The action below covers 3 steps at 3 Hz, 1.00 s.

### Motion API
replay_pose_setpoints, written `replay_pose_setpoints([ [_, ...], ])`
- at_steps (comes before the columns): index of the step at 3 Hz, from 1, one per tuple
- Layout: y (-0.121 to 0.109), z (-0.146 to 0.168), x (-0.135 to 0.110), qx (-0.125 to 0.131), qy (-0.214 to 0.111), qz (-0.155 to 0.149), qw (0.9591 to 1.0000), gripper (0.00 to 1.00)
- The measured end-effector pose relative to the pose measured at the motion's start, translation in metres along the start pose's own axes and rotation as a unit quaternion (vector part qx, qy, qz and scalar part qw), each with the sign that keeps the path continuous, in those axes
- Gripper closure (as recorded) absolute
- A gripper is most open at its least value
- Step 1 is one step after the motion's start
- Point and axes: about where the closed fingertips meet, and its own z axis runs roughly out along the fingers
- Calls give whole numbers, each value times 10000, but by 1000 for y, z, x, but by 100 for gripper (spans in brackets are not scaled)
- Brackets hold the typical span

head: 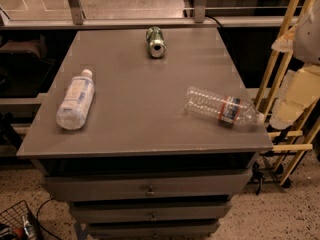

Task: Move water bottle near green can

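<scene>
**Item 1 – water bottle (222, 108).** Clear ribbed plastic with a red-and-dark label band. It lies on its side on the grey table (145, 114), at about 4 o'clock on the top, close to the right-front corner. The long axis runs from 10 o'clock to 4 o'clock. The base points inward and the cap points out toward the right edge, almost at the rim.

**Item 2 – green can (156, 42).** It lies on its side at 12 o'clock, near the far edge, with the silver top facing the viewer. It is well apart from the water bottle, toward 11 o'clock from it.

**Item 3 – white bottle (75, 100).** Frosted, with a pale blue label, on its side at 8 o'clock with the cap toward 12. It has no part in the task.

**Item 4 – gripper (292, 101).** It sits among the pale arm sections off the table's right side, at 3 o'clock and above the table top. It holds nothing that can be seen, and whether it is apart or together cannot be told.

**Governing relation.** The water bottle lies toward 9 o'clock from the gripper and near it, cap end closest. A grasp would probably best go across the ribbed body, square to the 10-to-4 axis. The carry would then run toward 11 o'clock, across bare table, to the green can.

**Status.** The move has not begun – the bottle and the can sit at opposite ends of the top.
</scene>
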Motion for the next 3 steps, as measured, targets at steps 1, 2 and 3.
replay_pose_setpoints([
  [1,-10,11,-10,55,-434,19,9990,0],
  [2,-24,30,-27,11,-844,42,9964,0],
  [3,-35,54,-44,-56,-1058,43,9944,0],
])
